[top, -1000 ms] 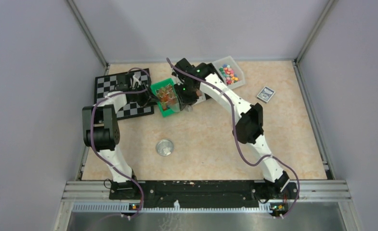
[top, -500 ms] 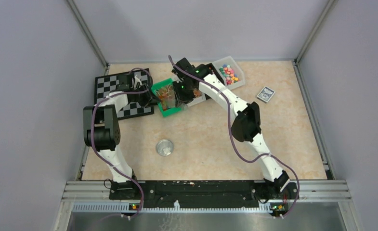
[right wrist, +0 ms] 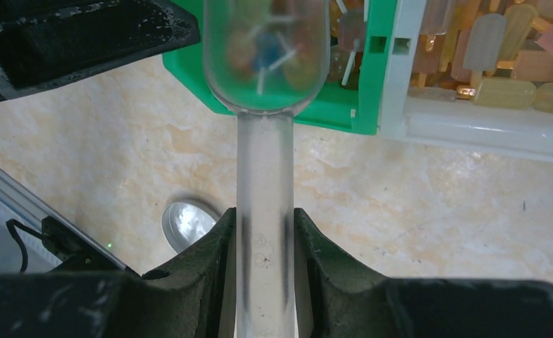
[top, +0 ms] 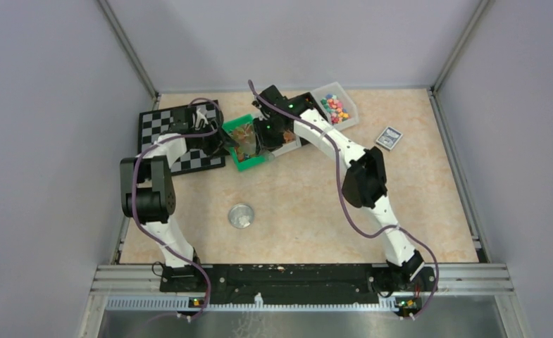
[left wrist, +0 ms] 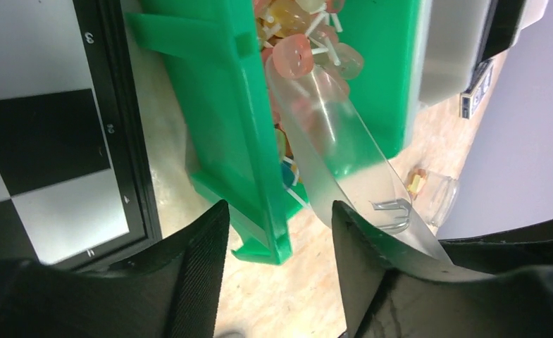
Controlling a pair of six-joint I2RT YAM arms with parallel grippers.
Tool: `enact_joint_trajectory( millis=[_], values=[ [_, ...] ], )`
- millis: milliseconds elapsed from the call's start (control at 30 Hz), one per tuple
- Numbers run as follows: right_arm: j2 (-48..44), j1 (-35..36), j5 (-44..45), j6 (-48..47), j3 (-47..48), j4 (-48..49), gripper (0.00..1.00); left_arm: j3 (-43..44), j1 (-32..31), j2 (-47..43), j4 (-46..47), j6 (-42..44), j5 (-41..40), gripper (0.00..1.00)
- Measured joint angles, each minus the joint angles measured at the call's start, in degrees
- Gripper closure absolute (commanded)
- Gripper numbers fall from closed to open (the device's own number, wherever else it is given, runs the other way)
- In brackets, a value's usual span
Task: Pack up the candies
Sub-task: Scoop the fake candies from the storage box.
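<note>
Right claw point(right wrist: 264, 234) clamped on scoop point(right wrist: 265, 63) handle. Scoop has slid deeper into the bin point(left wrist: 224, 127) and its bowl sits among the candies point(left wrist: 294, 53). Left claw point(left wrist: 279, 211) open, astride bin corner. Likely mid-scoop; this load isn't packed yet.

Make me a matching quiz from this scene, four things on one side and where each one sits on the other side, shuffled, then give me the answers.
Things
1. clear scoop
2. round silver lid
3. checkerboard
4. green bin

Places
A. far left of the table, by the left arm
B. held between the jaws of the right gripper
C. alone on bare table, nearer the arm bases than the rest
D. just right of the checkerboard

Pairs: 1-B, 2-C, 3-A, 4-D
</note>
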Motion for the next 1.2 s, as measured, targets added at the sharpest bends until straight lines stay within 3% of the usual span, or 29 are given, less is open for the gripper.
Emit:
enact_joint_trajectory(
  millis=[367, 567, 967, 1100, 1200],
  values=[
    [-13.1, -1.1, -1.3, -2.6, -10.5, 1.9, 1.0, 1.3, -0.2, -12.5, -1.1, -1.8, 4.9, 0.31],
    [-18.0, -1.0, -3.1, -5.1, -14.8, 5.1, 1.0, 1.6, -2.6, -13.9, -0.3, -3.4, 6.5, 0.32],
    [-32.4, -0.1, -0.2, -6.0, -38.2, 24.4, 1.0, 1.2, -6.8, -13.2, -0.7, -6.0, 5.5, 0.65],
    [-34.8, 0.0, 0.5, -6.0, -42.9, 29.4, 1.0, 0.2, -6.8, -13.2, -0.2, -7.0, 5.5, 0.81],
    [-35.4, 0.1, 0.4, -6.0, -44.6, 31.3, 1.0, -0.2, -6.9, -13.3, 0.2, -7.4, 5.5, 0.88]
  ],
)
